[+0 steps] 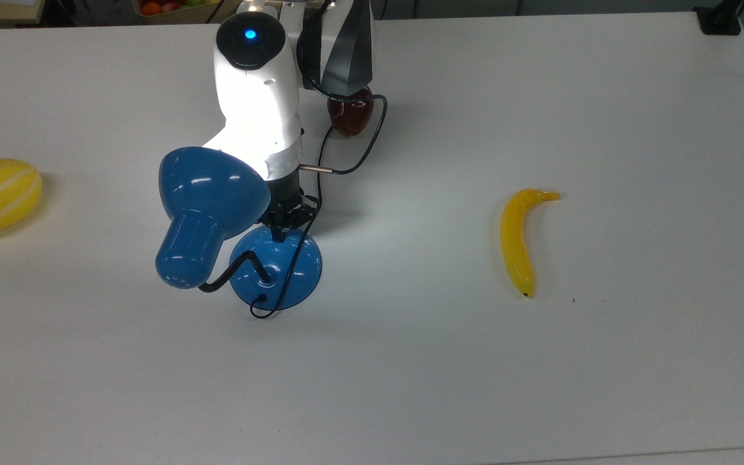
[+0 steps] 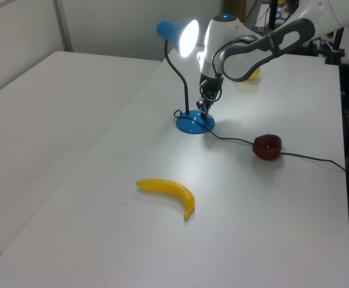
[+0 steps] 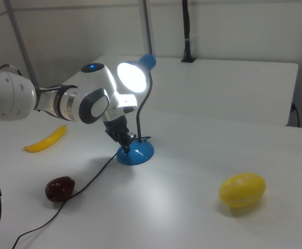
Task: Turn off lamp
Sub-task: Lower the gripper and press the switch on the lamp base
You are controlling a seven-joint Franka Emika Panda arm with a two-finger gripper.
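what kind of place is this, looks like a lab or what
Probably a robotics lab or test bench. A robot arm works on a bare white table, and a lit lamp, a banana and a yellow melon lie spread out like props, not household clutter.

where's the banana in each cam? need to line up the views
Top view: banana at the top view's right, far from the lamp.
Left view: lower centre, nearer the camera than the lamp.
Right view: far left, behind the arm.
Shared landmark: the lamp's blue base.
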